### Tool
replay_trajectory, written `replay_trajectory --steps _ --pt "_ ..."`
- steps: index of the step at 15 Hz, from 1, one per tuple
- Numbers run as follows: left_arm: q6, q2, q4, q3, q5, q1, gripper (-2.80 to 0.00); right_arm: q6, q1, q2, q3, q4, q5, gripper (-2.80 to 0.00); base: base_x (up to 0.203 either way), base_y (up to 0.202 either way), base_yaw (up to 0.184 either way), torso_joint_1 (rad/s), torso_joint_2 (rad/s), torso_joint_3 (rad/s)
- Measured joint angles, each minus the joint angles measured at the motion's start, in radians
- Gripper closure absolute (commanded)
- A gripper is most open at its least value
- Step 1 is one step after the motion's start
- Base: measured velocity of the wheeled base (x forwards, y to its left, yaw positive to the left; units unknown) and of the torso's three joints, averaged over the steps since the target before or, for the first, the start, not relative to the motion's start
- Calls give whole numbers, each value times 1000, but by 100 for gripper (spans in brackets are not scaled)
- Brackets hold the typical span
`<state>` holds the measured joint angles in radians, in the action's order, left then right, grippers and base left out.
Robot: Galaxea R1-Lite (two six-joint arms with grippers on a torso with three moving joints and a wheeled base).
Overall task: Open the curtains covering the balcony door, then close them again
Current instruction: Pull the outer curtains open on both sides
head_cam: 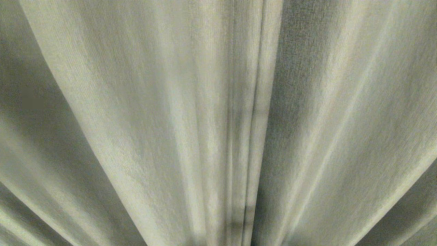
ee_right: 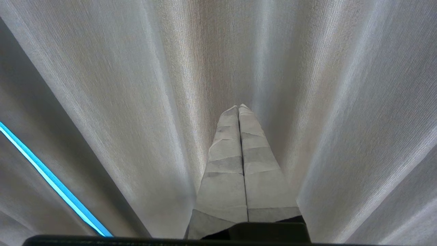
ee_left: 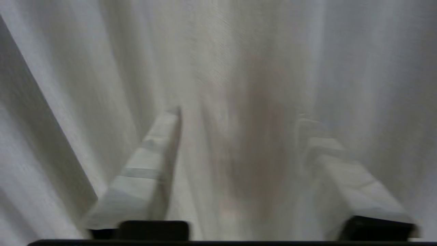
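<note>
Filling the head view, the curtains (head_cam: pixel 218 123) hang shut, two hemmed edges meeting at the middle, so opening looks barely begun. The left wrist view shows the left gripper (ee_left: pixel 239 118) with fingers wide, fabric just ahead, nothing held; next it needs an edge between them. The right gripper (ee_right: pixel 239 107) is pressed closed, empty, facing pleats.

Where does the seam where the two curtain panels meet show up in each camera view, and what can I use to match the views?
Head view: the seam runs top to bottom just right of centre, between the two curtains.
Left wrist view: no seam can be made out; only pleats beyond the open left gripper.
Right wrist view: no seam visible; pleats beyond the shut right gripper.
Shared landmark: the pleated beige-grey fabric.
</note>
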<state>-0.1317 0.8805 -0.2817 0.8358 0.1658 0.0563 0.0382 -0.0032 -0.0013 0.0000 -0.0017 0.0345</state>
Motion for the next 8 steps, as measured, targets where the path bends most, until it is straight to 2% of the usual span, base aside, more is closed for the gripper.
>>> replay_trajectory --steps 4,8 --pt "-2 44 -5 27 31 8 -280 0 0 0 0 0 0 0 0 0 0 0 0 0" --pt "-24 57 -57 21 60 9 -280 0 0 0 0 0 0 0 0 0 0 0 0 0"
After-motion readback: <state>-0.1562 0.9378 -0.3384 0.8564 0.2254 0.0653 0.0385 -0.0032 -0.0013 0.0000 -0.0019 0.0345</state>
